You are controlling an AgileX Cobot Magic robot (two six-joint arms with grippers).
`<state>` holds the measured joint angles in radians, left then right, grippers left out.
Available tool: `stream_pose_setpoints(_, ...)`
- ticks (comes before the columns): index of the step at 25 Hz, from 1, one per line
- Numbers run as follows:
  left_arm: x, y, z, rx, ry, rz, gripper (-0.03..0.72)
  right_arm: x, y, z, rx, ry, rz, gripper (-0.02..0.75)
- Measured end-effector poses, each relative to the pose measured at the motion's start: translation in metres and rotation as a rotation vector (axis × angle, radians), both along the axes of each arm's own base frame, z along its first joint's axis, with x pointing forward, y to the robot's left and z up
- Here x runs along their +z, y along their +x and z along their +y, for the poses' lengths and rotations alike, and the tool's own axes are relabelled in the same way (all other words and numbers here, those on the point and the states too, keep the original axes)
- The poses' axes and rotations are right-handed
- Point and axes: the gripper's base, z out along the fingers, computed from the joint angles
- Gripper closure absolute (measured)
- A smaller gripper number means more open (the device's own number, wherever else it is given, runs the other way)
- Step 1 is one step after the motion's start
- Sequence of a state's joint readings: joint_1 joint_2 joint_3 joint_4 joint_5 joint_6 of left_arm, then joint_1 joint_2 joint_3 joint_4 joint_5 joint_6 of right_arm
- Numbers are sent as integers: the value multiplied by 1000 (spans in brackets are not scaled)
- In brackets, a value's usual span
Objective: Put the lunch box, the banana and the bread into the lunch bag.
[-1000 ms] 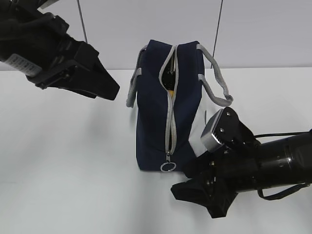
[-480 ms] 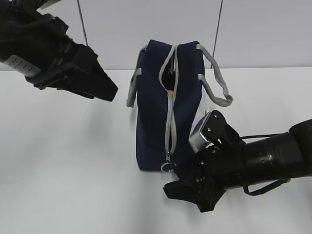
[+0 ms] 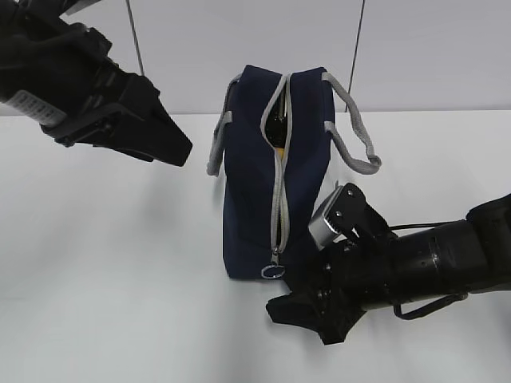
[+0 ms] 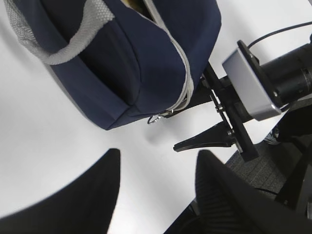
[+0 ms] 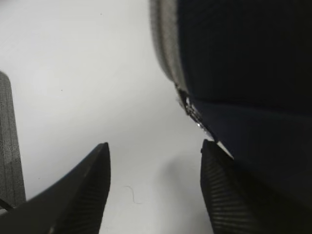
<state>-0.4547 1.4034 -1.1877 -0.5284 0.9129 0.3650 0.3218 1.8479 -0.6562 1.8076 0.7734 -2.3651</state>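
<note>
Nearest the camera, the right gripper [image 3: 307,315] lies low on the table [image 3: 120,263] just beside the lunch bag's [image 3: 255,191] ring pull [image 3: 274,272], jaws apart and empty, while the upright bag stands behind it and the left gripper [image 3: 172,148] hovers spread, empty, beside the bag's top.

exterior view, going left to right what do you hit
left claw → grey handle on the bag's left side → lunch bag with its grey zipper → right-side grey handle; lower down, the right claw sits in front of the bag's base.
</note>
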Motion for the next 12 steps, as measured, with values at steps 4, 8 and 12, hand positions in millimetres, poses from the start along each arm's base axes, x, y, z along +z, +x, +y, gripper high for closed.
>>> stream_pose_setpoints(4,0,0,0,0,1,-1,328,0,1,0,2,-1,-5,302)
stream_pose_setpoints(8,0,0,0,0,1,-1,328,-4,3,1,0,-3,4,302)
stream_pose_setpoints(12,0,0,0,0,2,-2,328,-5,6,2,2,-3,2,302)
